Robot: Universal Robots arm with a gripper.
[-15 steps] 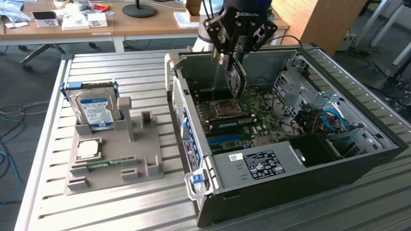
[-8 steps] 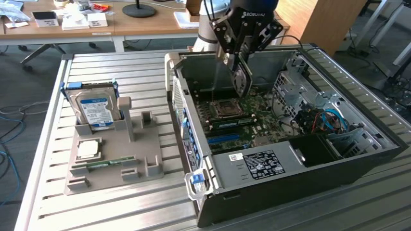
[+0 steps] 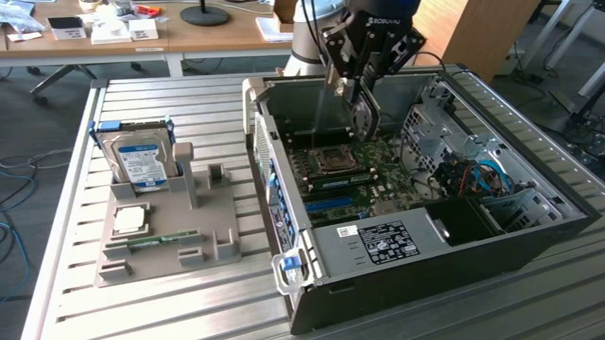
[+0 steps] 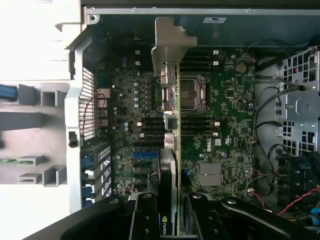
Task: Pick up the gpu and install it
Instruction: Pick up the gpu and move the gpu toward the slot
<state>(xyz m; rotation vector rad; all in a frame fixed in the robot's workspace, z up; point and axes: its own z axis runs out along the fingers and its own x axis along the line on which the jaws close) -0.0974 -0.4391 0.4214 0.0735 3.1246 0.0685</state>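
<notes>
Black gpu (image 4: 172, 155) is held edge-down above the open computer case (image 3: 529, 234), the pincer (image 4: 171, 220) clamped on its upper edge. It is judged light, stiff and fragile, best gripped by its edges.

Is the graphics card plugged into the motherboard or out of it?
Out. The gripper holds the graphics card on edge above the motherboard; its lower edge hangs clear of the slots.
</notes>
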